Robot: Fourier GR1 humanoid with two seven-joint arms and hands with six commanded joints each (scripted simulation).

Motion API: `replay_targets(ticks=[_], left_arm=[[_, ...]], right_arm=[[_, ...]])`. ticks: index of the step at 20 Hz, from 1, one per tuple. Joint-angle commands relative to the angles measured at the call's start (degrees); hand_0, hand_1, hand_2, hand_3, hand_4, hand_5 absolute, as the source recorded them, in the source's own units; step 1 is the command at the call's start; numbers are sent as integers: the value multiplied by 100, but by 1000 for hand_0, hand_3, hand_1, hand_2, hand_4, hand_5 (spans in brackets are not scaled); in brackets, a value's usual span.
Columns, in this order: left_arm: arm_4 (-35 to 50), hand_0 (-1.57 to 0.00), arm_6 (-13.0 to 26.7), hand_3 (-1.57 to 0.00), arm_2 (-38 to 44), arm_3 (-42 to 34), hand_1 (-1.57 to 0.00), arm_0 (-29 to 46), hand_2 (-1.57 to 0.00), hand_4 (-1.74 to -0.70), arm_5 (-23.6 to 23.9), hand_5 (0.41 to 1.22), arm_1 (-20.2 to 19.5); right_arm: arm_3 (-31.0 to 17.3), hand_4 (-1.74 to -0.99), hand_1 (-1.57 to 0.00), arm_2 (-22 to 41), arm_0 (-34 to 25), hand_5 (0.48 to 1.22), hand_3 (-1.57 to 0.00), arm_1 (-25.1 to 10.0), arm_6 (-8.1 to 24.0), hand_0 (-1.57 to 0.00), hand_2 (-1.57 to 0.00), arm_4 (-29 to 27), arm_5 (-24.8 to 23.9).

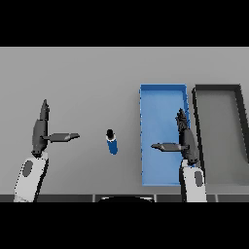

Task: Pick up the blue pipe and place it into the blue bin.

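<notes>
1. I see the blue pipe (pixel 112 142) on the grey table (pixel 87 78), dark cap at its far end, lying free between my two hands.
2. My right hand (pixel 184 138) hangs over the blue bin (pixel 163 92), fingers straight and thumb spread toward the pipe, holding nothing; the pipe lies to its left, outside the bin's left wall.
3. My left hand (pixel 40 132) is open too, thumb pointing at the pipe, apart from it.
4. A dark bin (pixel 219 88) sits right of the blue one.
</notes>
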State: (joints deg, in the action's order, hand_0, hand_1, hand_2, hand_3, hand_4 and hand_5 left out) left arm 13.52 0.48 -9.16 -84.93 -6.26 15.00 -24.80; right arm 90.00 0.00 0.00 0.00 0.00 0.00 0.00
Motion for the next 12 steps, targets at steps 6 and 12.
replay_targets(ticks=[6, 12], left_arm=[[-5, 1, -26, 1, -8, -2, 1, 12, 1, -1074, 2, 591, 7], [218, 1, -545, 1, -354, -93, 1, 68, 1, -1078, -2017, 591, -1188]], right_arm=[[-47, -1225, 1, -1, 22, 617, 1, 0, -2, 1, 1, -14, 25], [685, -1215, 1, 613, 518, 618, 1, -632, -302, 1, 1, 860, 315]])
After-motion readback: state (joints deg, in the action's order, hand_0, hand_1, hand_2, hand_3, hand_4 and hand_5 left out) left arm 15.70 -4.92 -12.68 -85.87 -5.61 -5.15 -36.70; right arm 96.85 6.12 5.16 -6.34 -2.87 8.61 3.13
